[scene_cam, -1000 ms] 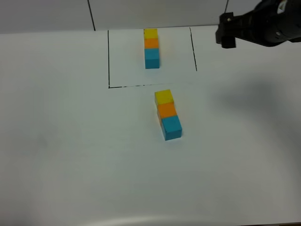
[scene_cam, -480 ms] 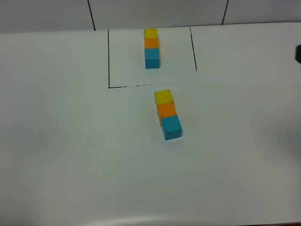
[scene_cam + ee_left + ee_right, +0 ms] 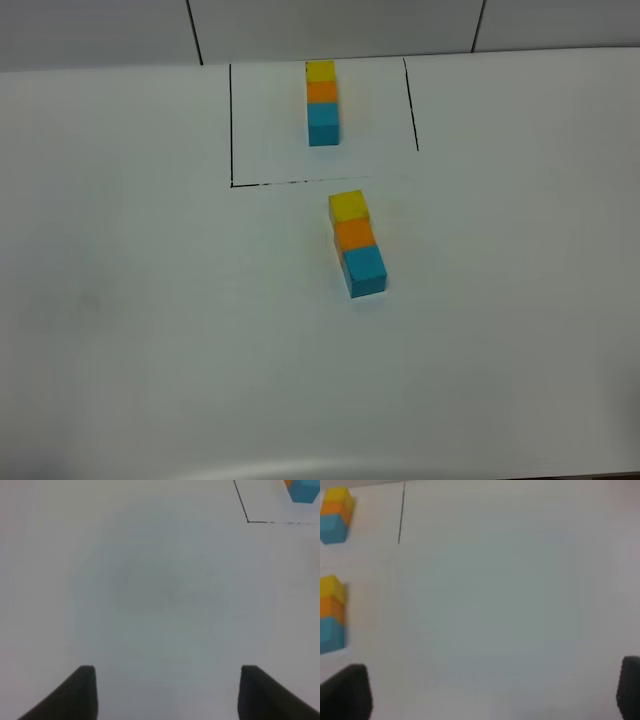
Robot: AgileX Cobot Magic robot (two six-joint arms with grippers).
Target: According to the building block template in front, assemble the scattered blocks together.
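Table (image 3: 150,330): white, black outline drawn at far side
Template (image 3: 322,102): yellow-orange-blue row inside outline
Blocks (image 3: 356,243): joined row, same colour order, just outside outline
Left gripper (image 3: 167,692): fingers spread wide, empty
Right gripper (image 3: 492,692): fingers spread wide, empty

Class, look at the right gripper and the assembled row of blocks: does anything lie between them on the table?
Nothing visible does. In the right wrist view, only bare white table separates the open right gripper from the assembled row, which sits just outside the outlined template.
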